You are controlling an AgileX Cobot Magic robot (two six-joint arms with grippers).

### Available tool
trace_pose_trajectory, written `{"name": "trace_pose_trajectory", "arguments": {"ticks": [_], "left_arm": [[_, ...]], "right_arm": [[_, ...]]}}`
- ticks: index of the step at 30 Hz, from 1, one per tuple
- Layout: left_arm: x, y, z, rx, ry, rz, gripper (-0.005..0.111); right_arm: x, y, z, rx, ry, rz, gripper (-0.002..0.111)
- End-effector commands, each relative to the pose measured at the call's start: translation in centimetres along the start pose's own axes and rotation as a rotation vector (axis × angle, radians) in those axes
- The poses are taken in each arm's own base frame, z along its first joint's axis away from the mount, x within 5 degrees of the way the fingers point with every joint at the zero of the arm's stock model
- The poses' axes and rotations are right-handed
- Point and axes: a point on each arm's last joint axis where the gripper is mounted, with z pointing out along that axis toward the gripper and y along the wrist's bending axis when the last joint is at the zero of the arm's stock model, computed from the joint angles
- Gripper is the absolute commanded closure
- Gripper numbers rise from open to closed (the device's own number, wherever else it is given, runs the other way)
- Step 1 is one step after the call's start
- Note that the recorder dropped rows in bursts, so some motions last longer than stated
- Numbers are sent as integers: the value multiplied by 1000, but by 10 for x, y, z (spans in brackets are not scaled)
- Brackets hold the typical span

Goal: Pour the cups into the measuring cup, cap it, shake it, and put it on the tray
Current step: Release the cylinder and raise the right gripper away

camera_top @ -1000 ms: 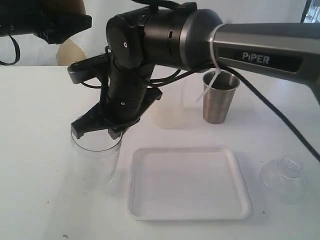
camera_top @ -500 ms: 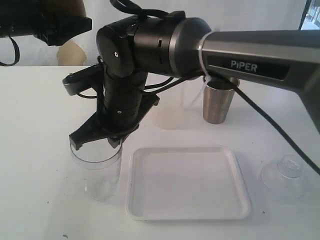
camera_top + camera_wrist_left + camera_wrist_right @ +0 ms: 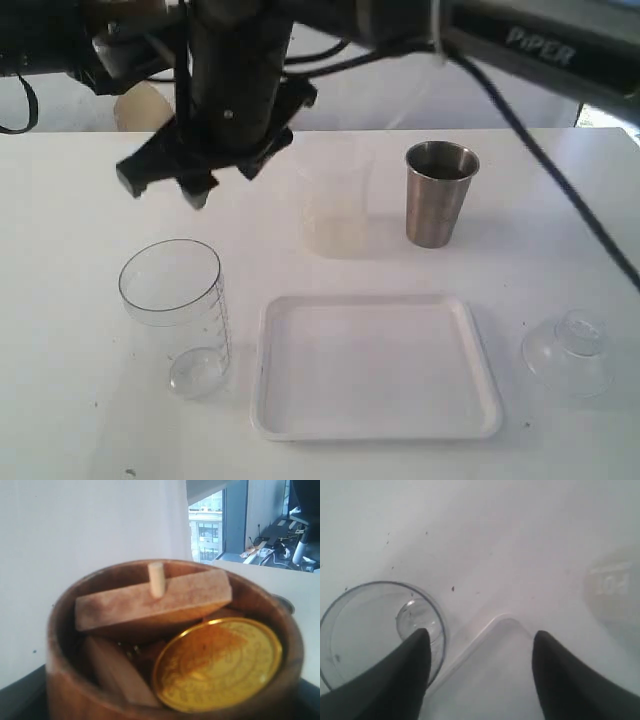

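The brown wooden cup (image 3: pixel 57 670) fills the left wrist view, lifted off the table, with wooden pieces (image 3: pixel 150 602) and a gold coin (image 3: pixel 217 665) inside; my left gripper is shut on it, its fingers hidden. The clear measuring cup (image 3: pixel 175 310) stands upright and empty left of the white tray (image 3: pixel 375 420). My right gripper (image 3: pixel 162 188) hangs open above it, holding nothing. In the right wrist view the open gripper (image 3: pixel 480 637) shows the measuring cup (image 3: pixel 365 625) and a tray corner (image 3: pixel 492 625) below. The steel tumbler (image 3: pixel 440 195) stands behind the tray.
A frosted translucent cup (image 3: pixel 335 205) stands left of the tumbler. A clear dome-shaped lid (image 3: pixel 568 350) lies on the table right of the tray. My right arm (image 3: pixel 520 45) reaches across the top of the scene, above the cups.
My right gripper has opened, let go of the measuring cup's rim and risen well above it. The measuring cup now stands free on the table.
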Motion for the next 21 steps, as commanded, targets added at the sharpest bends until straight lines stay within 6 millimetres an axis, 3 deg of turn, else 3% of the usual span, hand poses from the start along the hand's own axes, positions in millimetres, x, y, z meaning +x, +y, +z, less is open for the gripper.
{"name": "trace_pose_trajectory", "arguments": {"ticks": [1, 2, 4, 6, 7, 9, 14, 18, 21], "left_arm": [[-12, 0, -10, -38, 42, 68, 107], [-17, -4, -14, -28, 62, 111, 107], [-25, -10, -17, 8, 55, 143, 107], [-32, -17, -22, 48, 55, 154, 107], [-37, -22, -25, 75, 60, 142, 107], [-41, -27, -29, 96, 87, 125, 107], [-44, -34, -39, 54, 109, 77, 107], [-18, -40, -51, -4, 172, 81, 107], [-4, -42, -57, -44, 126, 66, 107]], "right_arm": [[-1, -14, -73, 75, -158, -8, 77], [2, -18, -97, 85, -208, -4, 93], [9, -20, -126, 83, -265, 3, 108], [17, -23, -155, 79, -327, 23, 108], [25, -25, -180, 69, -380, 36, 108], [36, -28, -205, 65, -434, 50, 108], [76, -34, -246, 63, -523, 70, 108], [115, -38, -268, 55, -660, 92, 108], [141, -39, -274, 47, -712, 109, 108]]}}
